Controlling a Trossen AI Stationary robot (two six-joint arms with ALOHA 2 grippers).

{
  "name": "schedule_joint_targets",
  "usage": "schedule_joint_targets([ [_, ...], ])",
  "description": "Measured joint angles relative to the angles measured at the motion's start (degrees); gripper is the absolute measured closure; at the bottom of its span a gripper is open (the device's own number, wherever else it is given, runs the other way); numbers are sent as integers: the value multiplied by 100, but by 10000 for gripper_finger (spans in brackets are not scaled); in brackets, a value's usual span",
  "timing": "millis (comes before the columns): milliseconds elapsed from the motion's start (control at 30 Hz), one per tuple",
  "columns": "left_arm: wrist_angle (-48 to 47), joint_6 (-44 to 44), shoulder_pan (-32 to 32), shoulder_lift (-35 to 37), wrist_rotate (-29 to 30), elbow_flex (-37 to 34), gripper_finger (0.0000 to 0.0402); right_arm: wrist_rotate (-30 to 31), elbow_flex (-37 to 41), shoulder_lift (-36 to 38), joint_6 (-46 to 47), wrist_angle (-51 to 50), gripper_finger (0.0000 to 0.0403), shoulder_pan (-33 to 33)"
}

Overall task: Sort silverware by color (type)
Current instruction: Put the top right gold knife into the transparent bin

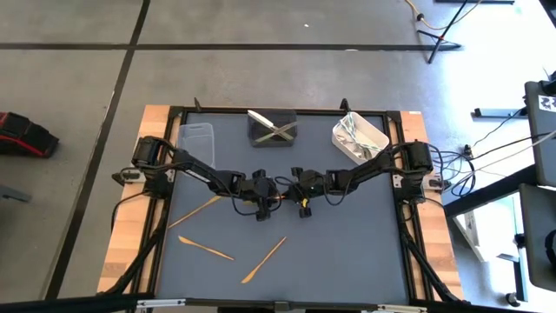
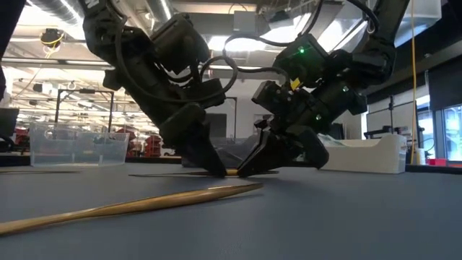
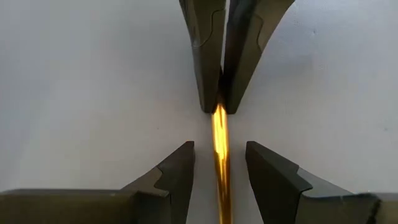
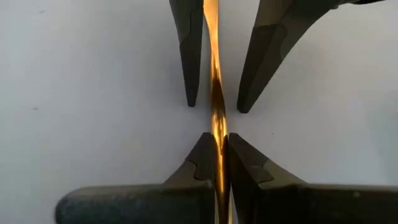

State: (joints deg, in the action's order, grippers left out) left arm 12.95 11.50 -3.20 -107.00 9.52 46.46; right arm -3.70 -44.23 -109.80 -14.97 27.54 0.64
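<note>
A slim copper-gold utensil (image 4: 216,87) lies along the line between my two grippers at the table's middle. My right gripper (image 4: 217,155) is shut on it. My left gripper (image 3: 219,168) is open, one finger on either side of the same utensil (image 3: 221,180) with a gap to each. In the high view the two grippers meet tip to tip, left (image 1: 265,205) and right (image 1: 301,203). Three more copper-gold pieces lie flat on the mat: one (image 1: 207,207) left of the grippers, two (image 1: 206,249) (image 1: 263,260) nearer the near edge. My right gripper pinches the copper-gold utensil's thin shaft (image 4: 217,134) between its two fingers. The fingers (image 2: 263,155) slant down from the table's right and point along the shaft. The utensil (image 2: 232,172) sits level, at or just above the mat; which of the two I cannot tell.
Three tubs stand along the far edge: a clear one (image 1: 197,139), a dark grey one (image 1: 257,137) holding pale pieces, and a white one (image 1: 375,139) holding silver pieces. In the low view one gold piece (image 2: 130,206) lies in the foreground. There is open mat at the near right.
</note>
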Motion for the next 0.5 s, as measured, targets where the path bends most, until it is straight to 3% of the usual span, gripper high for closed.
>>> schedule_joint_targets([
  [300,-59,-116,0,-11,-30,2,321,19,0,2,412,88,372,2],
  [500,-121,-162,-1,-13,-10,9,381,17,-2,3,426,149,329,7],
])
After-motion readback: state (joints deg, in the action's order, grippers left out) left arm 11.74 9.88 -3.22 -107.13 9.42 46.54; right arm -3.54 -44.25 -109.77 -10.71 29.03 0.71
